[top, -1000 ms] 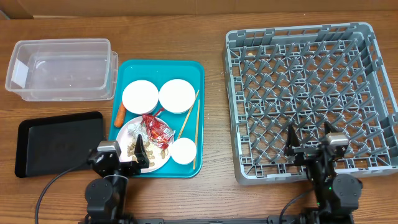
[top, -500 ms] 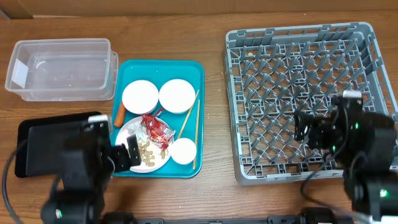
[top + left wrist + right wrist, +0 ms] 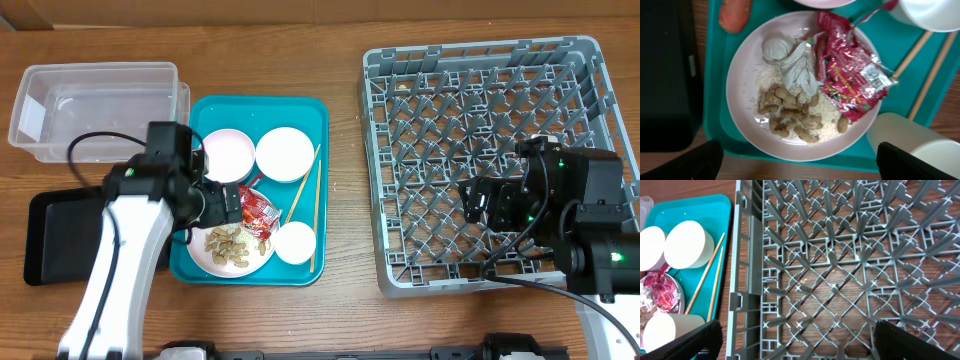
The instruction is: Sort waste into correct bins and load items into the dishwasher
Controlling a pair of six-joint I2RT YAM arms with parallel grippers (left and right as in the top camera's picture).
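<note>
A white plate (image 3: 742, 87) on the teal tray (image 3: 312, 130) holds the red wrapper (image 3: 850, 80), the white crumpled scrap (image 3: 790, 60) and rice with nut pieces (image 3: 790, 117). The carrot (image 3: 735, 12) lies beside the plate. My left gripper (image 3: 222, 205) is open and empty, hovering over the plate; in the left wrist view (image 3: 800, 167) its fingers straddle the plate's near rim. Two white bowls (image 3: 226, 155) (image 3: 285, 153), a small cup (image 3: 296, 242) and chopsticks (image 3: 305, 190) sit on the tray. My right gripper (image 3: 478, 203) is open and empty above the grey dish rack (image 3: 500, 80), and it also shows in the right wrist view (image 3: 795, 342).
The clear tub (image 3: 95, 110) stands at the back left. The flat black tray (image 3: 70, 235) lies in front of it, partly under my left arm. The rack's pegs (image 3: 840, 255) fill the right side. Bare wood lies between the teal tray and the rack.
The right gripper has risen a little. The left gripper has turned above the plate on the teal tray. The right gripper is still over the rack's left middle.
</note>
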